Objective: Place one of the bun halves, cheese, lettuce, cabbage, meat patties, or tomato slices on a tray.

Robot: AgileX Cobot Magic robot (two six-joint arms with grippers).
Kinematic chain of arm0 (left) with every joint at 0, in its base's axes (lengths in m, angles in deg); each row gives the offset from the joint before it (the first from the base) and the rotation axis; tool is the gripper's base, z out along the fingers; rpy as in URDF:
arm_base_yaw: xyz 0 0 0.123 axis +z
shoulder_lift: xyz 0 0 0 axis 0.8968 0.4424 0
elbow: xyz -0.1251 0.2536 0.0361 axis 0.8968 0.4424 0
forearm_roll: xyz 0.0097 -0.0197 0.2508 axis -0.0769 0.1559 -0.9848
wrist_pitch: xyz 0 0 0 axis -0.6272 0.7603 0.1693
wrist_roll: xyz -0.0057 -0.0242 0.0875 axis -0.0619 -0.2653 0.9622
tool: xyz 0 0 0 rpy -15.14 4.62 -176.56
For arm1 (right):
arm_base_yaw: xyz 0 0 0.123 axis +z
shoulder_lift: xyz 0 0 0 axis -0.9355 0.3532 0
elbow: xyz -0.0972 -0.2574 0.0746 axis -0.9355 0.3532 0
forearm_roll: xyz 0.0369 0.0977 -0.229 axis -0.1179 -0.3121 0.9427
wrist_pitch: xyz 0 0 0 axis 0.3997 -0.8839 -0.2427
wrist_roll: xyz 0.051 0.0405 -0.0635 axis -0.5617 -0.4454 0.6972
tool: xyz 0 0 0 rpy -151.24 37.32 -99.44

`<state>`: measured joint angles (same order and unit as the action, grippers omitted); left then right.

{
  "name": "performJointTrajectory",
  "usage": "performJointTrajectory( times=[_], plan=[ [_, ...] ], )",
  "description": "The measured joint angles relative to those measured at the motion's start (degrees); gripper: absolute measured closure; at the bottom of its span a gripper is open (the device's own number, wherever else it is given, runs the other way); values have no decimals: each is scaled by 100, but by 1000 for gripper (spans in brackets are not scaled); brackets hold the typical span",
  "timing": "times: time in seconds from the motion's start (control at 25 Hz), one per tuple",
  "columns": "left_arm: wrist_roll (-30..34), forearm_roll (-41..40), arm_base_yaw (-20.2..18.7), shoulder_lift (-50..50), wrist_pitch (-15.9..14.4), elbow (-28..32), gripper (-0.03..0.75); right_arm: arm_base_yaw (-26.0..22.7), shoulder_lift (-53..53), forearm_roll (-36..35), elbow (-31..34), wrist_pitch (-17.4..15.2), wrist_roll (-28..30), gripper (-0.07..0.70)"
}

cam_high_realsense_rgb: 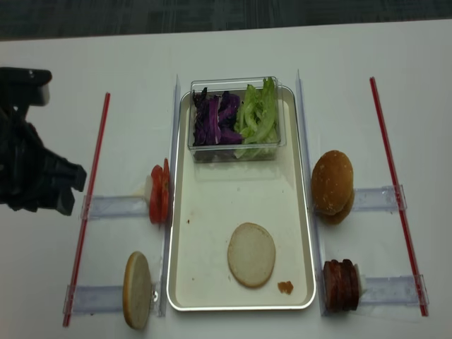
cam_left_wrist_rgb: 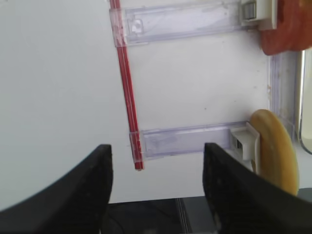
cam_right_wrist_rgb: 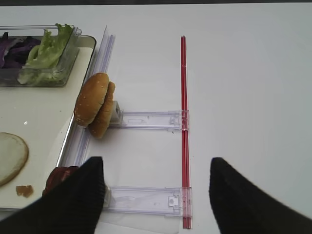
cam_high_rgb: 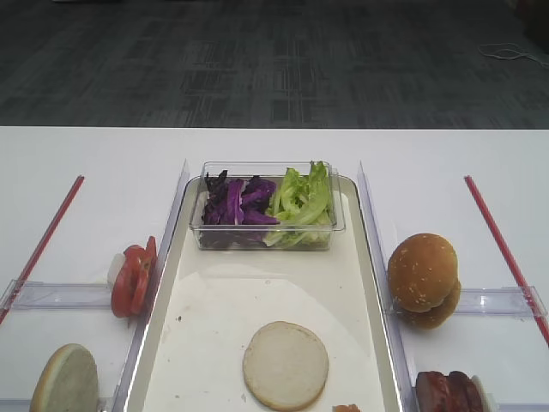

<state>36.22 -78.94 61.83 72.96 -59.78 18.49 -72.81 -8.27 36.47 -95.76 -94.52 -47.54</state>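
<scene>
One bun half (cam_high_realsense_rgb: 251, 254) lies flat on tray (cam_high_realsense_rgb: 212, 282). Left gripper (cam_left_wrist_rgb: 156, 190) and right gripper (cam_right_wrist_rgb: 156, 195): jaws apart, empty.

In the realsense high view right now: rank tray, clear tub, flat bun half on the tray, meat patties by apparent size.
1. tray
2. clear tub
3. bun half lying flat on the tray
4. meat patties, seen edge-on in a stack, so their face size is unsure
</scene>
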Motion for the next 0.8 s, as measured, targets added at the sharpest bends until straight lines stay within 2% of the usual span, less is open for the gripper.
performJointTrajectory(
  times=[0.44,0.8],
  plan=[
    [0,52,0,-1496,-59,231,295,0,0,0,0,0,0,163],
    [-54,200,0,-3027,-160,1106,295,0,0,0,0,0,0,163]
  ],
)
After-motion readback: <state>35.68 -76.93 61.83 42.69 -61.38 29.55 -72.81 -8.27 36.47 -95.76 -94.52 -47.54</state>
